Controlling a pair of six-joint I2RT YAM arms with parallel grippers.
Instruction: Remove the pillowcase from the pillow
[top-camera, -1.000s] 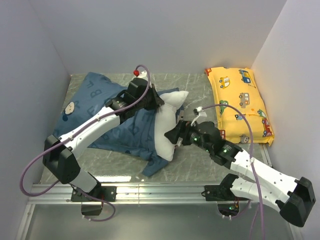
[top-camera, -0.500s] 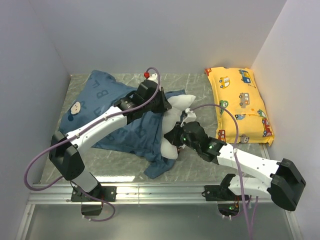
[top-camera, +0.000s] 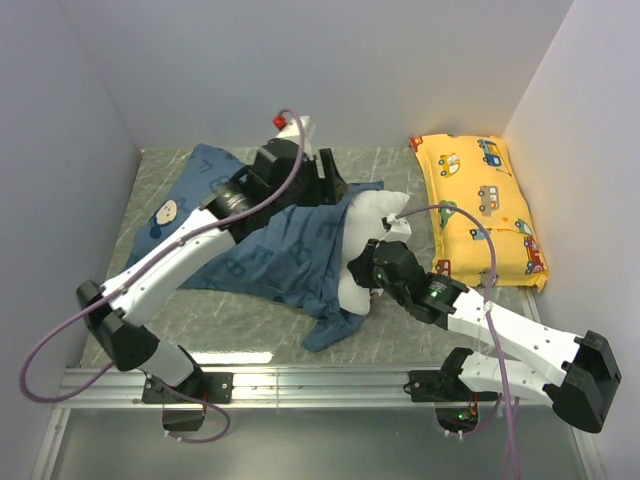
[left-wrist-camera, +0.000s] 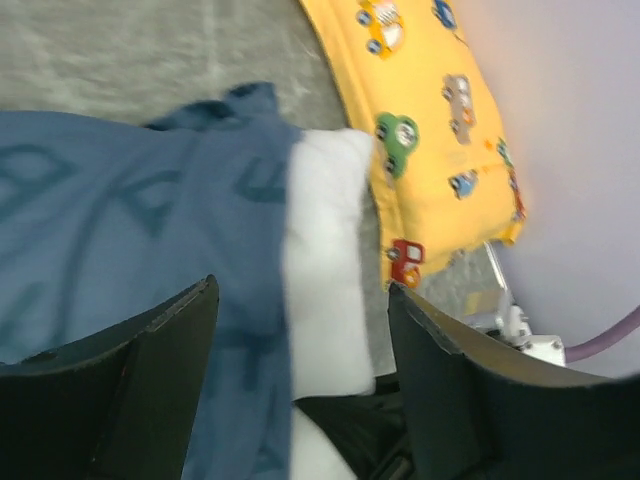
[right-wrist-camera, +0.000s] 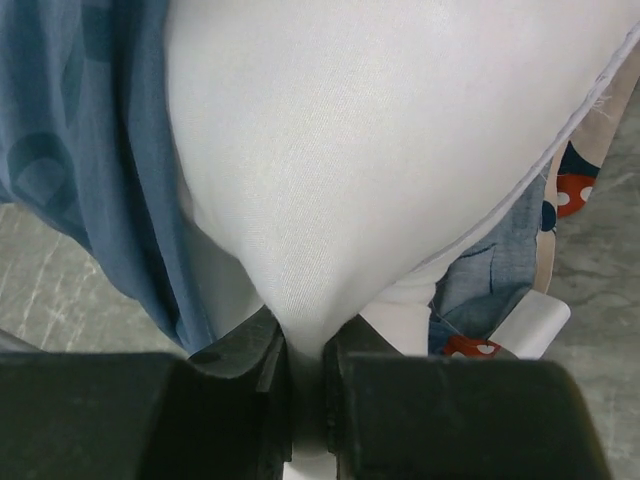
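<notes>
The blue pillowcase (top-camera: 255, 250) lies rumpled across the middle of the table, still round most of the pillow. The white pillow (top-camera: 368, 215) sticks out of its right end. My right gripper (top-camera: 362, 272) is shut on a pinch of the pillow's white fabric (right-wrist-camera: 370, 150) at the near end, with the fold squeezed between its jaws (right-wrist-camera: 308, 345). My left gripper (top-camera: 325, 172) hangs above the far edge of the pillowcase, open and empty. In the left wrist view its gripper (left-wrist-camera: 300, 287) frames the pillowcase (left-wrist-camera: 130, 220) and the bare pillow end (left-wrist-camera: 325, 250) below.
A yellow car-print pillow (top-camera: 480, 205) lies along the right wall, close to the white pillow's end. Grey walls close in the left, back and right sides. An aluminium rail (top-camera: 300, 380) runs along the near edge by the arm bases.
My right gripper moved in and shut on the white pillow. My left gripper opened, let go of the pillowcase and lifted towards the back. The fabric has slid right.
</notes>
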